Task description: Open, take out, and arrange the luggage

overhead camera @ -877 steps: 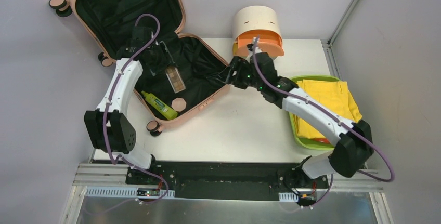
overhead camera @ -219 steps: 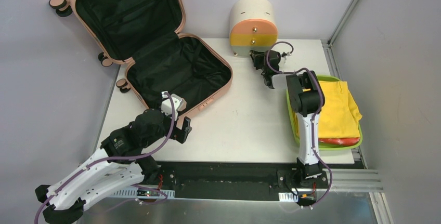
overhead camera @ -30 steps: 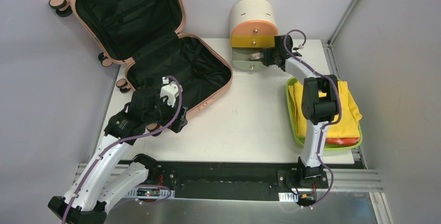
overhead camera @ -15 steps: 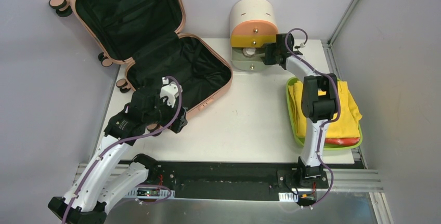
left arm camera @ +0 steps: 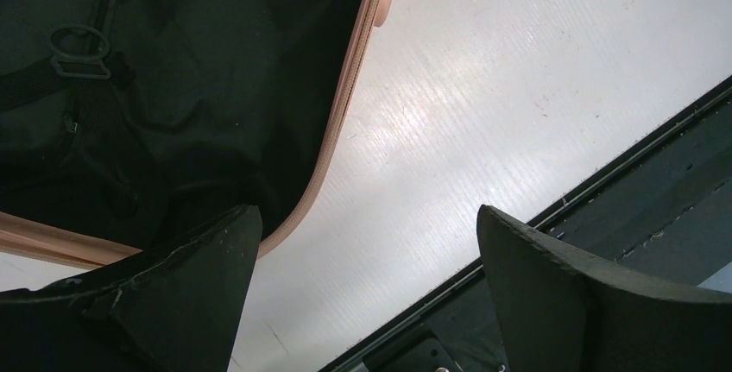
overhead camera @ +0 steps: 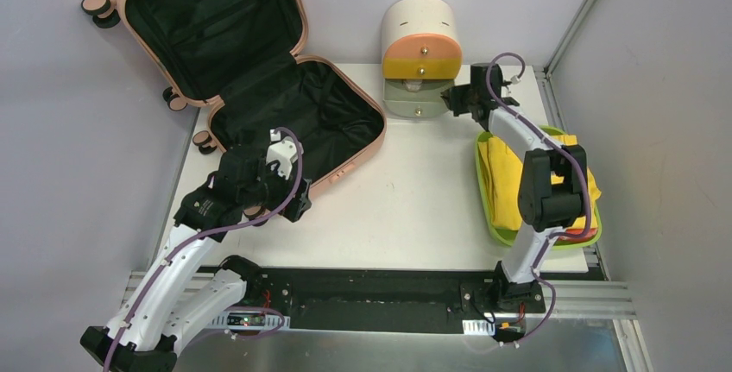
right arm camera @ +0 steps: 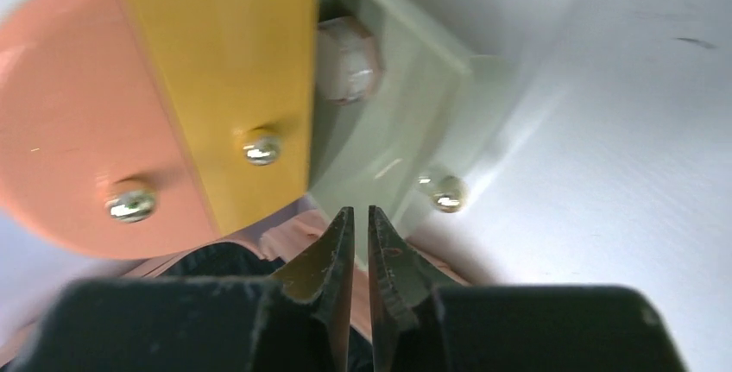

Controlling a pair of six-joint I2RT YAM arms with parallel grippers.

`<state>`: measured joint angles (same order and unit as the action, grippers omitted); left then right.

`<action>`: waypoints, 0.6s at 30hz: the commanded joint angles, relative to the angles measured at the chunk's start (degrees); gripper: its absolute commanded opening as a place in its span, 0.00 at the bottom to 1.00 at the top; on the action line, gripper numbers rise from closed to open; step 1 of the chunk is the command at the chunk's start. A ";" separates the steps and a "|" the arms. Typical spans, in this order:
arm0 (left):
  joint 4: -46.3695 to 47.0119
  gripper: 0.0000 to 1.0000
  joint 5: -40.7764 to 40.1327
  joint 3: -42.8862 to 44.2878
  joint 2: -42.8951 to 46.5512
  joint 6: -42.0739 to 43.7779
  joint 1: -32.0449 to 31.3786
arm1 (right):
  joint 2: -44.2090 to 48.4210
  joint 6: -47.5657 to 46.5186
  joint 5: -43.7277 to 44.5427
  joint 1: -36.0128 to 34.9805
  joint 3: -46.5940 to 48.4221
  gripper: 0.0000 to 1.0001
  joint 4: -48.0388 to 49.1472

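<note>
Right tool (right arm camera: 360,212): the jaws are drawn together to a hairline gap and nothing is gripped. It is held low above the counter (overhead camera: 406,208), just to the right of the drawer unit's pulled-out bottom drawer and pointed at it.
Left tool (left arm camera: 367,217): the jaws are spread wide and nothing is held. It is positioned over the near rounded corner of the luggage's lower shell, with bare counter seen between the fingers.
Luggage (overhead camera: 259,87): it is found open at the far-left corner of the counter. The lower shell lies flat; the lid is stood up against the back wall. Black lining is seen in both halves, and a strap ring is noted in the left wrist view.
Drawer unit (overhead camera: 419,31): a cream cylinder is set at the far edge, right of the luggage. The orange and yellow drawers are closed. The grey-green drawer (right arm camera: 406,104) is pulled out, and a small pale faceted object (right arm camera: 345,66) is seen inside it.
Lime-green tray (overhead camera: 486,217): it is placed at the right edge of the counter and loaded with folded yellow cloth (overhead camera: 505,182).
</note>
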<state>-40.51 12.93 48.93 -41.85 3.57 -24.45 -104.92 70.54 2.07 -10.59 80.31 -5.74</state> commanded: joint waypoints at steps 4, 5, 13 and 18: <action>1.67 0.99 0.63 -0.10 0.31 -0.74 -0.51 | 1.49 0.70 0.38 -0.73 -8.09 0.09 5.04; 1.66 0.99 0.68 -0.14 0.35 -0.68 -0.51 | 1.03 0.85 0.70 -0.89 -8.23 0.09 5.38; 1.66 0.99 0.56 -0.41 0.65 -0.59 -0.52 | -2.90 4.58 1.27 -1.68 -10.91 0.07 15.99; 1.66 0.99 0.76 -0.32 0.42 -0.44 -0.51 | -4.67 6.58 2.68 -2.61 -11.46 0.07 20.80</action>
<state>-40.29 12.95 48.77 -41.82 3.57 -24.45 -108.55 74.59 2.66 -12.32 69.19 8.40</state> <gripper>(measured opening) 0.992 0.074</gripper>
